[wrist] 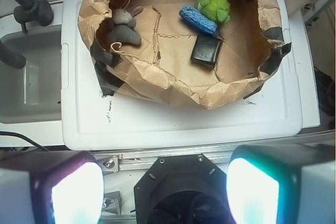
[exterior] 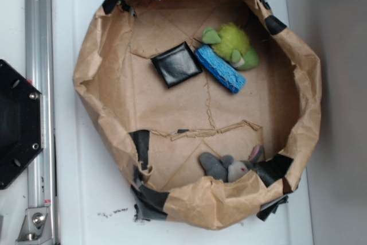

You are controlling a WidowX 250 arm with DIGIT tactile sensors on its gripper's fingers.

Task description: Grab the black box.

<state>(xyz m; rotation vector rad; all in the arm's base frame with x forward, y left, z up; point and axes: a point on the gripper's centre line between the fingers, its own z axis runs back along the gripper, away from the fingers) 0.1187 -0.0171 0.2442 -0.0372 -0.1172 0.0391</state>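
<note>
Hand [wrist: 165,187] spread and well clear; black box [exterior: 176,64] lies flat on the paper basin [exterior: 97,55] floor touching 1 blue sponge [exterior: 221,69], risking a snagged sponge or slipped grip.

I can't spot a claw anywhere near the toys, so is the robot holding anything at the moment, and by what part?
Nothing is held. The gripper is open and far back from the paper basket, where the black box lies untouched.

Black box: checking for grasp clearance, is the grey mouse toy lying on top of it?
No, the black box lies uncovered beside the blue sponge, while the grey mouse toy sits apart.
</note>
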